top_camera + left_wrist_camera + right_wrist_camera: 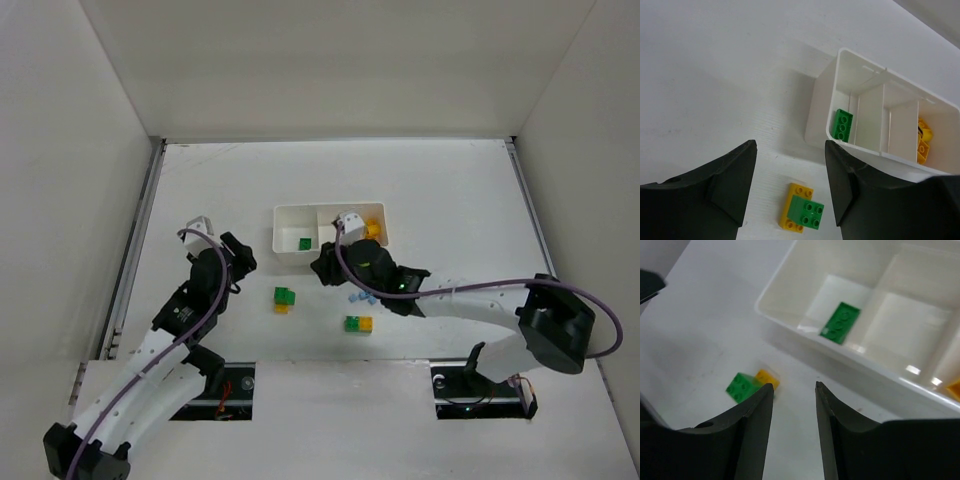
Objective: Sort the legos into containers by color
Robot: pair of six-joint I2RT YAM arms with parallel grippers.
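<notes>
Left gripper (pixel 790 150): jaws wide apart, nothing in them. Hangs well above the table (pixel 450 200), just left of the tray (pixel 822 105).
Why there: stacked pair (pixel 802 212), green on yellow, sits off to the front-right of the jaws. Looks headed for that pick, my read only.
Right gripper (pixel 794 387): jaws parted by a narrower gap, holding nothing. Sits at the tray's near wall and faces the left compartment. From above, its wrist covers the middle of the tray.
Why there: empty, beside the tray with loose bricks close by, so probably between a drop and the next pick. Can't confirm.
Tray layout: three compartments side by side, long side facing the arms.
Left compartment: one green brick (pixel 840 322), lying near the divider.
Middle compartment: looks empty in both wrist views. Likely the slot for blue.
Right compartment: yellow-orange bricks (pixel 923 142), at least two. Exact count unclear.
Loose, left: the stacked pair, on the table near the tray's front-left corner.
Loose, centre: second pair (pixel 358 324), green and yellow, further toward the arm bases.
Loose, small: light blue bricks (pixel 360 298), clustered just beside the right arm's wrist, between tray and second pair.
Progress: early to middle. No blue sorted, two pairs out.
Risk: each pair must be split before it goes in by colour.
</notes>
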